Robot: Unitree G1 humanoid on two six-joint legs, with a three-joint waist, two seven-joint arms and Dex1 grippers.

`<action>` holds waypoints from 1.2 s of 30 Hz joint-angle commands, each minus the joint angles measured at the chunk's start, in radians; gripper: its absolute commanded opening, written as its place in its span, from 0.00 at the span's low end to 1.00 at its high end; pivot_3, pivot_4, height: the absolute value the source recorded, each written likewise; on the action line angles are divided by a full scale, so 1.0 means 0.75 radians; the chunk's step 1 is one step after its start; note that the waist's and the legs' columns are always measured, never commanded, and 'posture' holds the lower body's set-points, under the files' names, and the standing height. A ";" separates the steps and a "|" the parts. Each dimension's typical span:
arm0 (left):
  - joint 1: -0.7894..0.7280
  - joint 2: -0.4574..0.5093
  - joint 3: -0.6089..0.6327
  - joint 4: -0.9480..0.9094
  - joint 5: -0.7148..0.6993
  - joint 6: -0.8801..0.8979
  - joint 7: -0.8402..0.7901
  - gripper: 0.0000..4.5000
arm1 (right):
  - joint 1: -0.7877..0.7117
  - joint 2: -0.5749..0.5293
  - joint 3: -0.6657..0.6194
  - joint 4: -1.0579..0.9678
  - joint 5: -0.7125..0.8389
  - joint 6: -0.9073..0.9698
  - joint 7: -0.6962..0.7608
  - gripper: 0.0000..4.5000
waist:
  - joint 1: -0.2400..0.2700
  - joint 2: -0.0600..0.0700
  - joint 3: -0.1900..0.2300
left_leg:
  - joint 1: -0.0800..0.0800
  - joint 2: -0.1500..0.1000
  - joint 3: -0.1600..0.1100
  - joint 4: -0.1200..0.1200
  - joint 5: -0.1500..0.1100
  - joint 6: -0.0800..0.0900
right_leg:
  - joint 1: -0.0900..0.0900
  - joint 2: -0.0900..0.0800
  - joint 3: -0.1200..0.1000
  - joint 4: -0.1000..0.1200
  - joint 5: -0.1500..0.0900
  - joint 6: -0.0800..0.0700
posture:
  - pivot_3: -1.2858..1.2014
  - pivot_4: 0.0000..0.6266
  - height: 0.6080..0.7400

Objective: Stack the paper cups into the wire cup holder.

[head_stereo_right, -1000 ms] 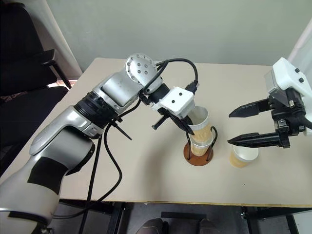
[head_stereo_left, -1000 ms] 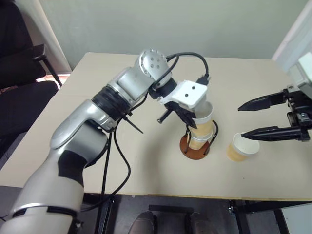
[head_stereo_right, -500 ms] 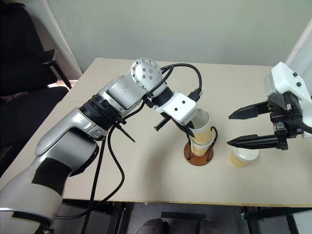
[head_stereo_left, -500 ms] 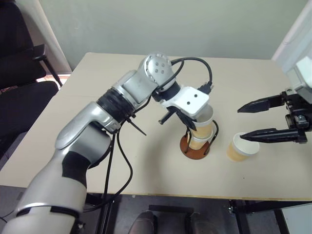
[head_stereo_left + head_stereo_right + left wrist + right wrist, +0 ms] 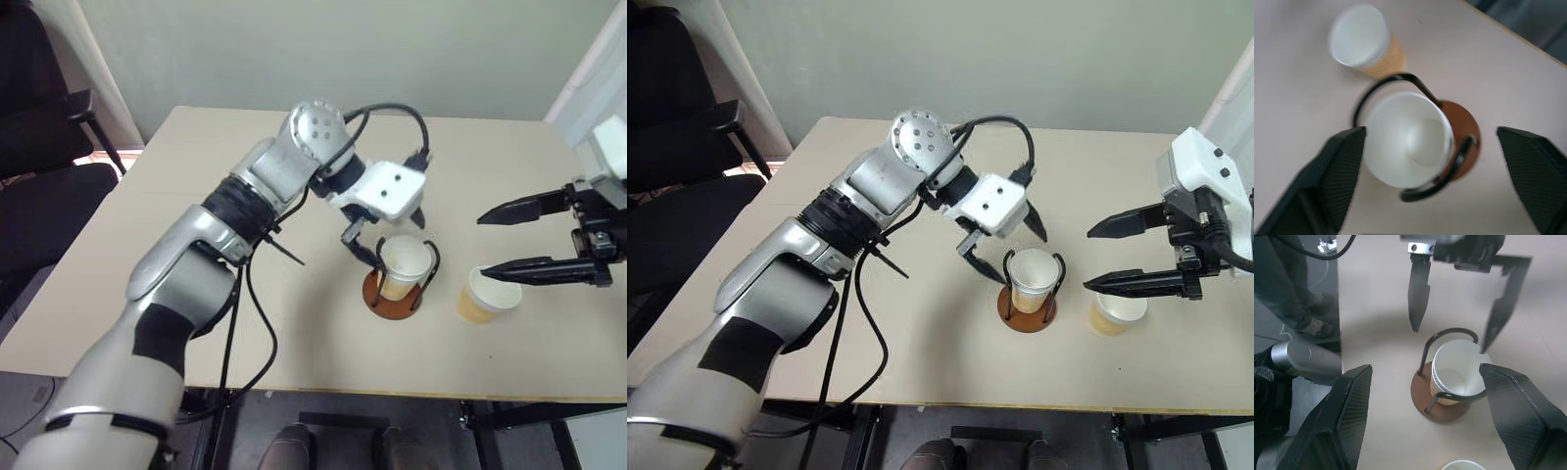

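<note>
Left gripper (image 5: 1004,242) just released, jaws wide; tan paper cup (image 5: 1034,277) seated in black-wire holder (image 5: 1026,305). Right gripper (image 5: 1109,255) open above last tan paper cup (image 5: 1116,312).

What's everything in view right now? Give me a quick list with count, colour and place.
paper cups in the holder: at least two nested, tan-yellow with white inside, standing inside the wire loops; exact number hidden.
loose paper cup: one, tan-yellow with white rim, upright on the table beside the holder, on the robot's right.
wire cup holder: one, reddish-brown disc base with black wire loops, near the table's front middle.
table: one, beige, carrying all of the above.
office chair: one, black, off the table's left end.
person's feet: standing on the dark floor beside the table, right wrist view.
left pincer: black fingers open, just above the stacked cups.
right pincer: black fingers open, above the loose cup.
</note>
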 commanded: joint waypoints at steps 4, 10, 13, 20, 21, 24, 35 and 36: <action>0.050 0.109 0.317 -0.013 -0.086 0.237 -0.018 0.99 | 0.221 0.042 -0.104 -0.161 -0.053 0.074 -0.237 0.81 | -0.001 0.002 -0.001 | 0.001 0.000 0.000 0.000 0.000 0.000 | 0.000 0.000 0.000 0.000 0.000 0.000 | 0.52 0.24 1.00; 0.210 0.256 0.449 -0.224 -0.141 0.455 -0.046 0.99 | 0.429 -0.018 -0.084 -0.174 -0.243 -0.061 -0.243 0.81 | -0.004 0.004 -0.002 | 0.003 0.000 0.001 0.001 0.000 0.000 | 0.002 0.001 0.002 0.001 0.000 0.001 | 0.52 0.24 1.00; 0.312 0.364 0.435 -0.332 -0.141 0.485 -0.057 0.99 | 0.458 -0.053 -0.016 -0.164 -0.307 -0.149 -0.194 0.81 | -0.001 0.004 -0.002 | 0.003 -0.001 -0.001 0.003 0.000 0.001 | 0.003 0.001 0.002 0.000 0.001 0.002 | 0.52 0.24 1.00; 0.400 0.461 0.419 -0.455 -0.190 0.514 -0.058 0.99 | 0.420 -0.104 0.198 -0.093 -0.484 -0.352 -0.085 0.81 | -0.002 0.004 -0.002 | 0.007 -0.001 -0.001 0.005 -0.001 0.004 | 0.008 0.001 0.003 -0.001 0.001 0.001 | 0.52 0.24 1.00; 0.401 0.463 0.420 -0.457 -0.190 0.515 -0.058 0.99 | 0.408 -0.099 0.222 -0.079 -0.505 -0.371 -0.077 0.81 | -0.003 0.004 -0.002 | 0.007 -0.001 0.000 0.005 -0.001 0.004 | 0.008 0.001 0.003 0.000 0.001 0.001 | 0.52 0.24 1.00; 0.396 0.462 0.425 -0.441 -0.173 0.513 -0.058 0.99 | 0.359 -0.072 0.344 -0.013 -0.623 -0.444 -0.061 0.81 | -0.005 0.004 -0.002 | 0.009 -0.001 0.000 0.004 -0.001 0.004 | 0.009 0.001 0.004 0.000 0.001 0.001 | 0.52 0.24 1.00; 0.395 0.444 0.432 -0.426 -0.132 0.499 -0.058 1.00 | 0.346 -0.006 0.501 0.089 -0.830 -0.551 -0.009 0.45 | -0.006 0.004 -0.002 | 0.010 -0.001 0.000 0.003 -0.003 0.007 | 0.010 0.000 0.004 -0.001 0.001 0.001 | 0.52 0.24 1.00; 0.395 0.443 0.433 -0.426 -0.130 0.499 -0.058 1.00 | 0.347 0.000 0.500 0.090 -0.837 -0.553 -0.006 0.38 | -0.006 0.004 -0.002 | 0.010 -0.001 0.000 0.003 -0.003 0.006 | 0.010 0.000 0.004 -0.001 0.001 0.001 | 0.52 0.24 1.00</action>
